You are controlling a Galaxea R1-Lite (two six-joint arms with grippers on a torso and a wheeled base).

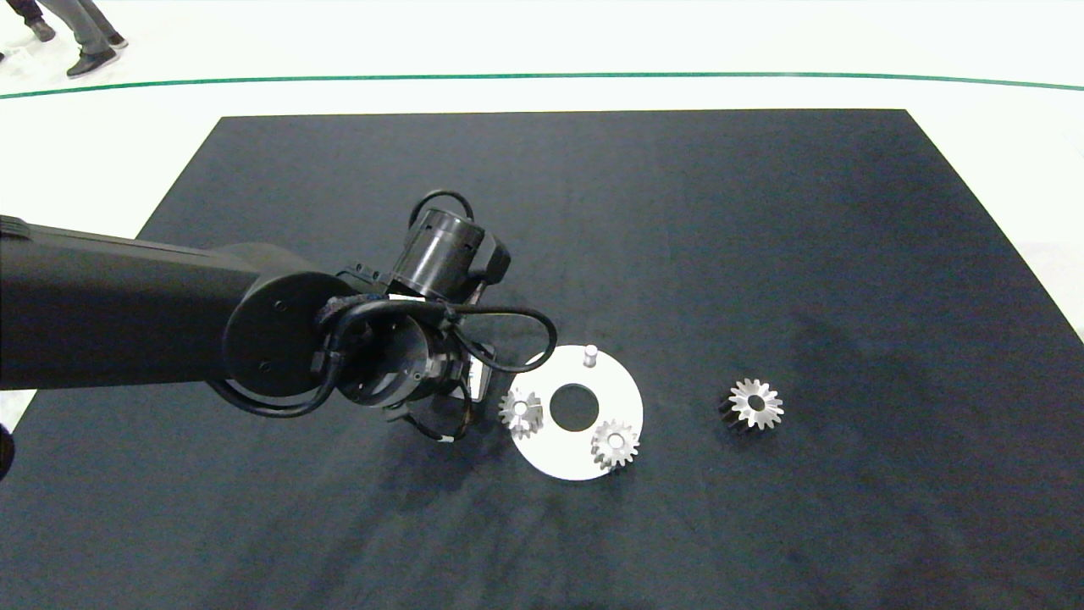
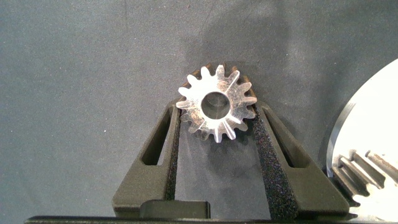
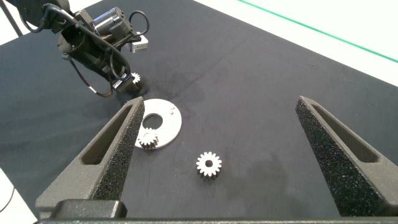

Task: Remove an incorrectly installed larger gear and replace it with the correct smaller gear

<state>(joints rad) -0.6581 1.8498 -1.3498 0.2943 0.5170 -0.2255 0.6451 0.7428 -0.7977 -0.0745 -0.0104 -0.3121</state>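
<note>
The larger gear [image 1: 755, 403] already lies off the white disc [image 1: 622, 398], one peg [image 1: 590, 355] bare, while the left claw [image 2: 214, 127] grips the smaller gear [image 2: 216, 104] beside it (right claw [image 3: 217, 155] open, away), fitting not yet done.

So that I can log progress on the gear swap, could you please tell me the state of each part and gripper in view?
larger gear: off the plate, lying on the mat.
smaller gear: gripped beside the plate, not yet installed.
left gripper: shut on the smaller gear.
right gripper: open, empty.
peg: bare.
two other gears: seated on the plate.
</note>
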